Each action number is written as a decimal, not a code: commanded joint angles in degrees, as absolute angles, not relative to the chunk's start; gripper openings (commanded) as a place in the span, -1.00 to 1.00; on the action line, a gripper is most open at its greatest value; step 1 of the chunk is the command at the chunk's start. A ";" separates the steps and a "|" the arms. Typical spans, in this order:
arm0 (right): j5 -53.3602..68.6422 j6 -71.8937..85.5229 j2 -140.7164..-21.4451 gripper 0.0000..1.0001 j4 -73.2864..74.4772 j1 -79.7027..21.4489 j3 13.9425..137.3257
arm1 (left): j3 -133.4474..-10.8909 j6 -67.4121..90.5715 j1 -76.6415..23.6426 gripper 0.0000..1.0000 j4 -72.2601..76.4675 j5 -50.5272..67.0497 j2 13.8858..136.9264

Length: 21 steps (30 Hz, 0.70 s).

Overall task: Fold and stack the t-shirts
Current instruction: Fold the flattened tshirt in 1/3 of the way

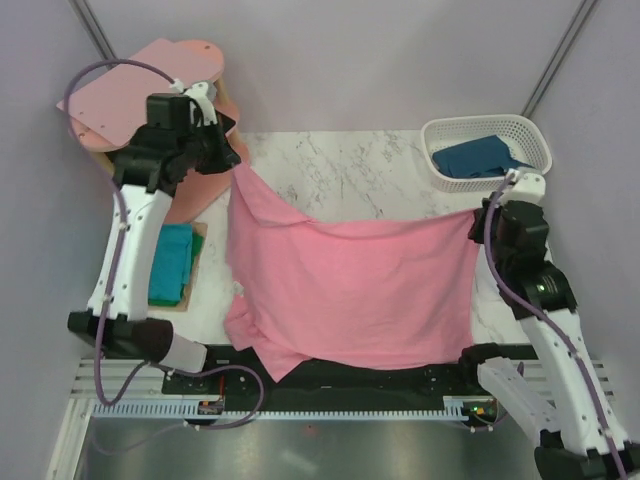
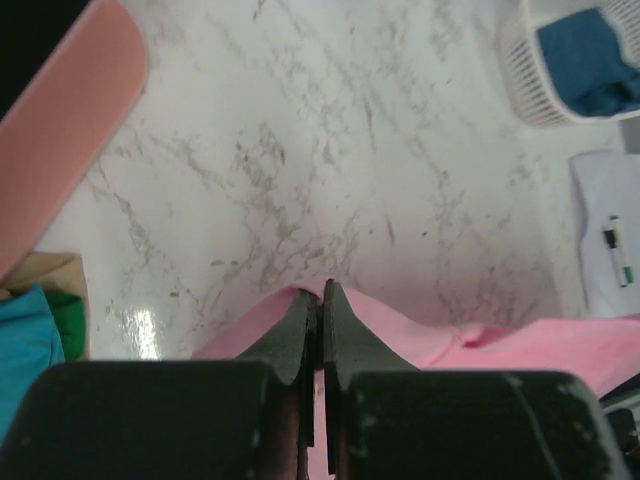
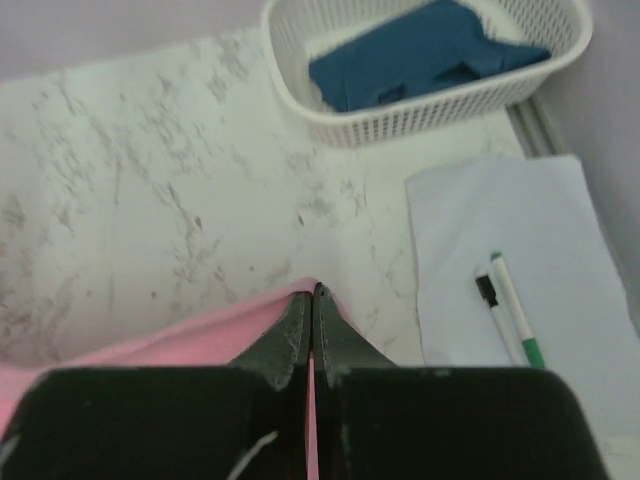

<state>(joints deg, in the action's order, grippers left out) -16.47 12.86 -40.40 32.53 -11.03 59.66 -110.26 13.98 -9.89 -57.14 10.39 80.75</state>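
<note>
Both end effectors [image 2: 320, 290] [image 3: 312, 293] pinch the pink t-shirt [image 1: 350, 290]; only wrist views show the pen [image 3: 518, 315].

The left arm [image 1: 126, 252] and right arm [image 1: 568, 348] wore white shells over black joints, trailing lilac cables [image 1: 100, 67]. The left gripper [image 2: 320, 296] and right gripper [image 3: 313, 298] had black, scuffed, tapering fingers [image 2: 290, 342].

Matt pink cloth t-shirt [image 1: 350, 290], glossy marble-look tabletop [image 1: 350, 170]

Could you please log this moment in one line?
left gripper: shut on pink t-shirt | right gripper: same | blue t-shirt: in basket
</note>
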 commanded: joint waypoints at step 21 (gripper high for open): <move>-21.72 16.35 -103.17 -1.00 -4.48 -8.27 66.17 | -120.49 12.04 -12.22 -0.96 -42.18 0.71 116.98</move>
<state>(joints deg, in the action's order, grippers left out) -22.11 16.78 -98.78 0.54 -9.93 60.45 -114.67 13.98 -12.19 -44.01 3.27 114.32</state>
